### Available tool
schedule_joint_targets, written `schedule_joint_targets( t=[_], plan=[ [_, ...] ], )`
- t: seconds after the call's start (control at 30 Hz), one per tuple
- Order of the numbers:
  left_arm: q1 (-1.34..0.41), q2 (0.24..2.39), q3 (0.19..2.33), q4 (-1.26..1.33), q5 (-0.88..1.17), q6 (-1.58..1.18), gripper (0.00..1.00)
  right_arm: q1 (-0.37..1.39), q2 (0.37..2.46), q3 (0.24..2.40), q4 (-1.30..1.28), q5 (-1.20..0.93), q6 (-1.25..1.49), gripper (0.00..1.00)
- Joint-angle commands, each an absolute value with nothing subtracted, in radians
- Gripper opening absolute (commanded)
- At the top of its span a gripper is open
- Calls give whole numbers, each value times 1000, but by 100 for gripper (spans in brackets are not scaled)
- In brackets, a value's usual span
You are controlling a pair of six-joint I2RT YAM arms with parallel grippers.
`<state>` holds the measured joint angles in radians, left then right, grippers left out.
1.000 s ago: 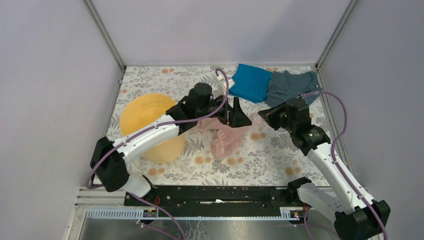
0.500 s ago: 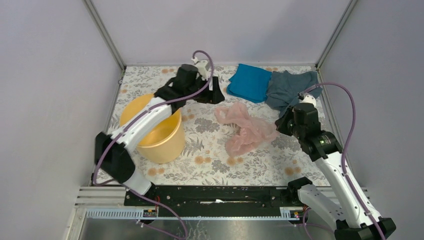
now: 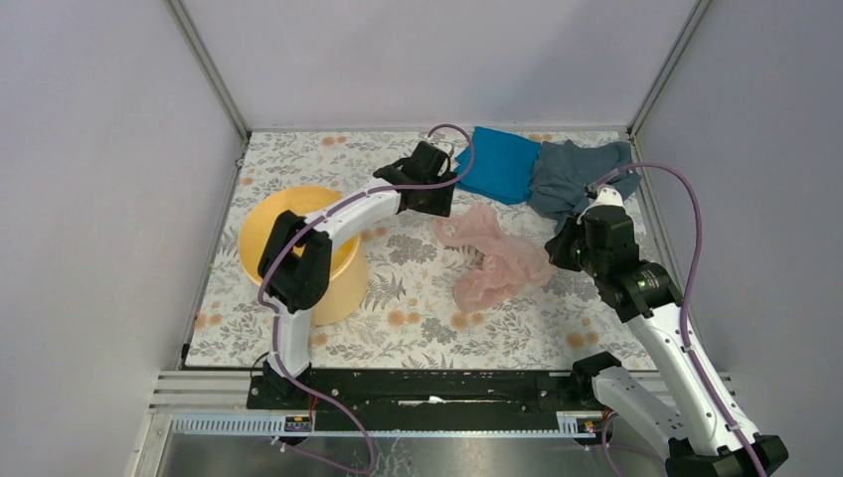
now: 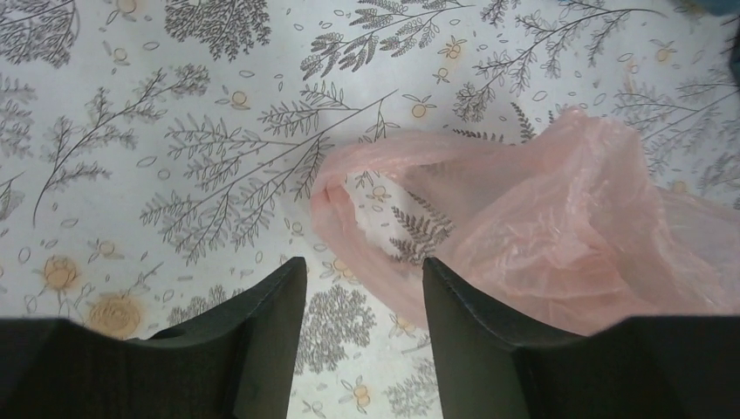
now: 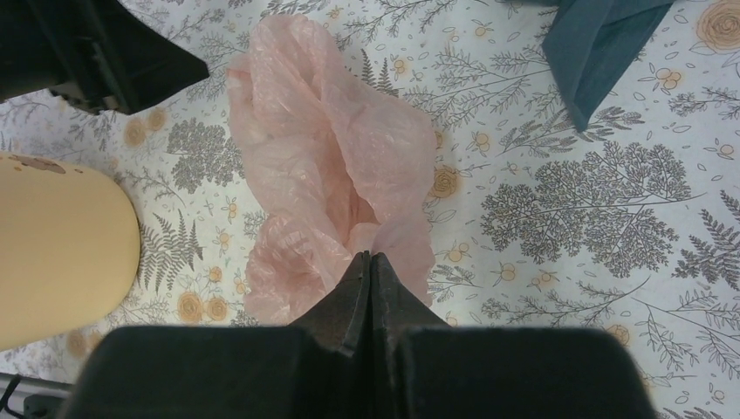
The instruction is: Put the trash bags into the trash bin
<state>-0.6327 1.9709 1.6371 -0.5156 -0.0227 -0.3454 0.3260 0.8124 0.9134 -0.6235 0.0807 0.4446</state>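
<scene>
Pink bag (image 5: pixel 332 161) pinched by R hand (image 5: pixel 368 257), its near edge hidden

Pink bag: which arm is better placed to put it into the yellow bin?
Probably right: the right gripper is shut on the pink bag. The left gripper is open over the bag's loop, holding nothing, though the yellow bin is nearer it.

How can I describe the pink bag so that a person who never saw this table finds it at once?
On the flowered table, look right of the big yellow-orange bucket, near the middle. A crumpled pale-pink plastic bag lies there, nearer the arms than the blue cloth and the grey-blue cloth. Unlike those opaque cloths, it is thin, wrinkly and translucent.
</scene>
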Motion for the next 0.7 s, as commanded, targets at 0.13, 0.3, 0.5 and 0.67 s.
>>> schedule_joint_targets(
  t=[0.13, 0.3, 0.5, 0.67],
  plan=[
    [-646, 2097, 1723, -462, -74, -305, 56, 324, 805, 910, -600, 44, 419, 0],
    [-649, 2167, 1715, -435, -60, -303, 56, 323, 804, 907, -600, 36, 424, 0],
    [-648, 2201, 1700, -375, -47, -307, 54, 324, 801, 898, -594, 15, 433, 0],
    [-649, 2225, 1694, -352, -72, -319, 34, 324, 800, 904, -601, 5, 435, 0]
  ],
)
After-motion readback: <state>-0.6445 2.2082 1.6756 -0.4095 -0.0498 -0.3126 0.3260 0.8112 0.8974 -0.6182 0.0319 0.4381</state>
